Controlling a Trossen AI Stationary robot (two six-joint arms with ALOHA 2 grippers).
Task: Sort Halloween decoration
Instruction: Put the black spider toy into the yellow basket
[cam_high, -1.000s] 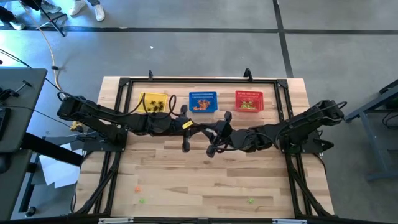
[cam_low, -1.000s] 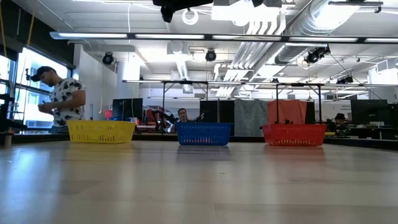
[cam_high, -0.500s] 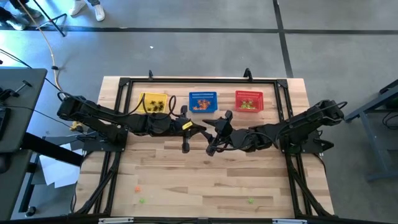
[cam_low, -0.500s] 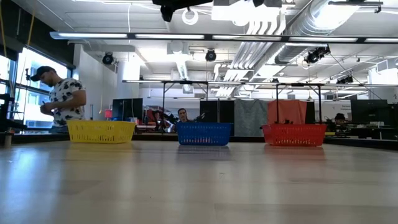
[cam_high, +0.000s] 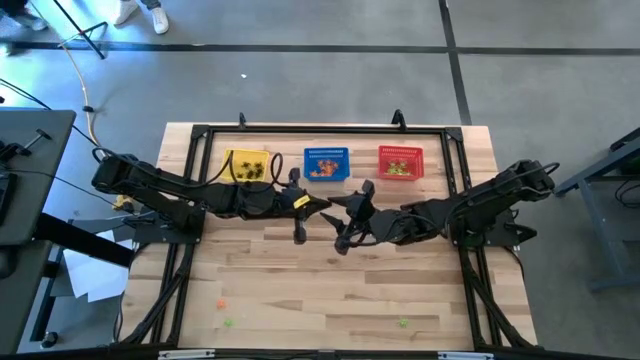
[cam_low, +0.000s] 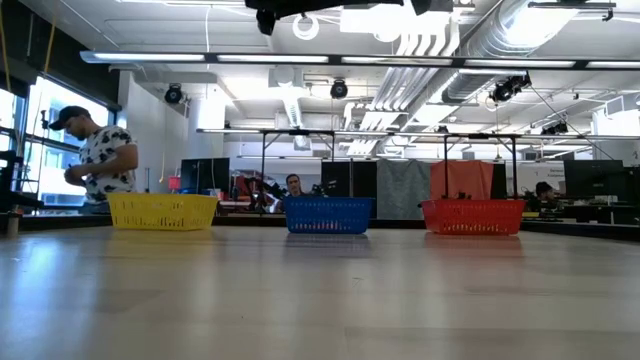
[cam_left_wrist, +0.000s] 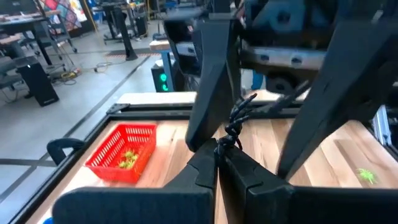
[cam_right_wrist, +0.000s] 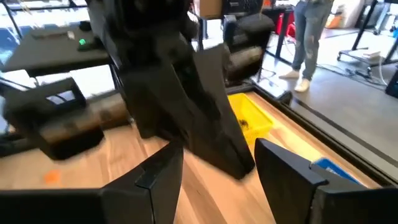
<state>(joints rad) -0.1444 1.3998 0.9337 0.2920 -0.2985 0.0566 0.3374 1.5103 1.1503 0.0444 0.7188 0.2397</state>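
Observation:
Above the table's middle, my left gripper (cam_high: 322, 206) is shut on a black spider-like decoration (cam_left_wrist: 238, 119). My right gripper (cam_high: 347, 214) faces it, open. Its two fingers (cam_left_wrist: 210, 81) stand on either side of the spider and of my left fingertips without touching them. The right wrist view shows my left gripper (cam_right_wrist: 199, 106) between my own spread fingers (cam_right_wrist: 163, 174). Both grippers only show as dark shapes at the top edge of the low view. Loose decorations lie near the table's front edge: an orange one (cam_high: 221, 303) and two green ones (cam_high: 229, 322) (cam_high: 403, 322). My left gripper pinches the spider's lower part (cam_left_wrist: 225, 144) between its two fingertips. The fingers reach about level, toward the table's right side. The rest of the spider sticks out past the fingertips, and it is lifted clear of the table.
Three mesh baskets stand in a row at the far edge: yellow (cam_high: 248, 165) with black pieces, blue (cam_high: 326, 163) with orange pieces, red (cam_high: 400, 161) with green pieces. A black frame (cam_high: 300, 130) borders the table. A person (cam_low: 98, 160) stands beyond the far left.
My right gripper has opened its fingers wider, staying about in place. My left gripper has kept still.

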